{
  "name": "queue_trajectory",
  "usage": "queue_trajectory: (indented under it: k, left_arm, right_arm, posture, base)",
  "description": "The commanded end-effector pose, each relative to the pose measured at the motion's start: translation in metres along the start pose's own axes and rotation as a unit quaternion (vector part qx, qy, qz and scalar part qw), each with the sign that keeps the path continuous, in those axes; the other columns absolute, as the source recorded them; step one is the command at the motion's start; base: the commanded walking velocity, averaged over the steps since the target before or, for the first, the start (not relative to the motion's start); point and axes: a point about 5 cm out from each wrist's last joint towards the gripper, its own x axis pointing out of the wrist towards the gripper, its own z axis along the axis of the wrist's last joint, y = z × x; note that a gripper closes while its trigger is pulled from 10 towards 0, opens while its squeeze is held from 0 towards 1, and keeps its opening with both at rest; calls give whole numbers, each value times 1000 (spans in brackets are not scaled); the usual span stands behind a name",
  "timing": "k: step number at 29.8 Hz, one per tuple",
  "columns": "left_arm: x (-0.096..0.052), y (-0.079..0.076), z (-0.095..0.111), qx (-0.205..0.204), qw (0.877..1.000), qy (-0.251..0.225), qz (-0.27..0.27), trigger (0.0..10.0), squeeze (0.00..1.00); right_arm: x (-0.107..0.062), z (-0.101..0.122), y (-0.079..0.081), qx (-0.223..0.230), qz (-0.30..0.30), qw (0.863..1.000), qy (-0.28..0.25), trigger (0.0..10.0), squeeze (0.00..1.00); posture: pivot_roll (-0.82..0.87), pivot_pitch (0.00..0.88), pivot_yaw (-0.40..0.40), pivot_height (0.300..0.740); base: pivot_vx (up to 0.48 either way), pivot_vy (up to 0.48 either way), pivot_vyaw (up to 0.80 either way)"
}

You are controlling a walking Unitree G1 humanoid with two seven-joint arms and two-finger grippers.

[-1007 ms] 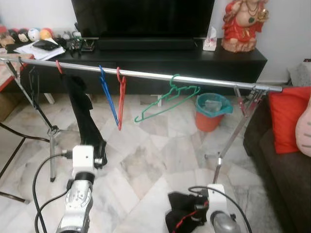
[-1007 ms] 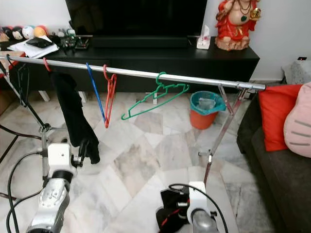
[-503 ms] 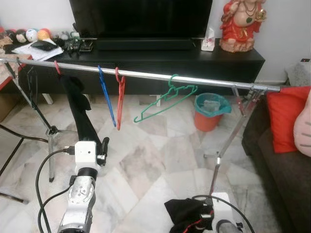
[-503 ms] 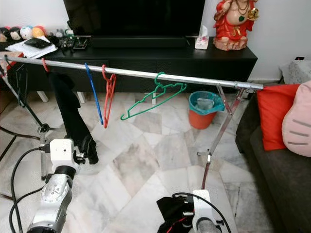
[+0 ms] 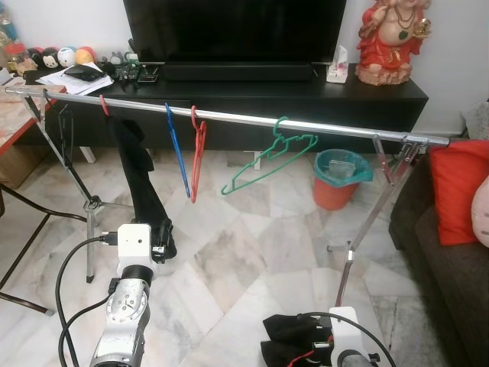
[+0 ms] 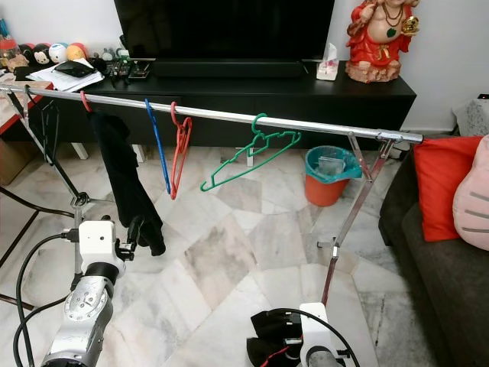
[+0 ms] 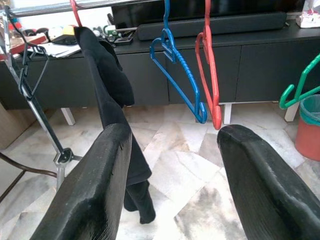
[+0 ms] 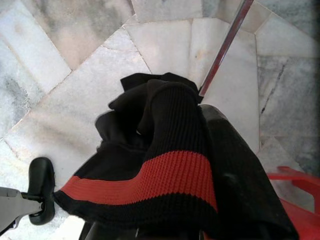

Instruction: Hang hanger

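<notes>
A silver clothes rail (image 5: 237, 116) crosses the room at chest height. On it hang a red hanger carrying a black garment (image 5: 141, 180), a blue hanger (image 5: 178, 157), a bare red hanger (image 5: 196, 157) and a tilted green hanger (image 5: 269, 154). My left gripper (image 7: 175, 137) is open and empty, raised in front of the hanging black garment, below the rail. Low down on the right, my right gripper (image 5: 306, 350) is shut on a black knit garment with a red stripe (image 8: 165, 175), which drapes over its fingers. A bit of red plastic (image 8: 295, 197) pokes out beside the cloth.
A black TV console (image 5: 306, 92) with a television stands behind the rail. An orange bin with a teal liner (image 5: 341, 177) sits on the marble floor past the rail. The rack's right legs (image 5: 367, 222) are close to my right arm. A dark sofa with a red cushion (image 5: 460, 191) is at the right.
The whole view has shifted a little. My right gripper with the black and red garment sits lower in the picture. The left gripper stays raised by the hanging black garment.
</notes>
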Motion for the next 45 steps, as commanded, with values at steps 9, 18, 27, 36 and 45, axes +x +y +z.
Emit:
queue_trajectory:
  k: [9,18,27,36,45]
  left_arm:
    - [3,-1,4,-1,1000,1,2,10000,0]
    - [3,-2,5,-3,1000,1,5,10000,0]
    - [4,-2,6,-3,1000,0,6,10000,0]
    - [5,-1,7,-5,1000,0,8,10000,0]
    - [6,-1,8,-4,1000,0,8,10000,0]
  right_arm:
    - [-1,-5,-3,-13,-1,1000,9,10000,0]
    - [-1,-7,-3,-17,0,1000,16,10000,0]
    - [-2,-13,-8,-12,-7,1000,26,10000,0]
    - [-3,-16,-17,9,-26,999,35,10000,0]
    - [-3,-15,-18,31,-33,998,33,10000,0]
  posture:
    - [-21,0,3,740]
    - [-20,0,0,740]
    - [-20,0,0,740]
    - [-19,0,1,740]
    - [-18,0,3,740]
  base:
    - [258,0,0]
    - [265,0,503]
    - [266,0,0]
    - [266,0,0]
    - [266,0,0]
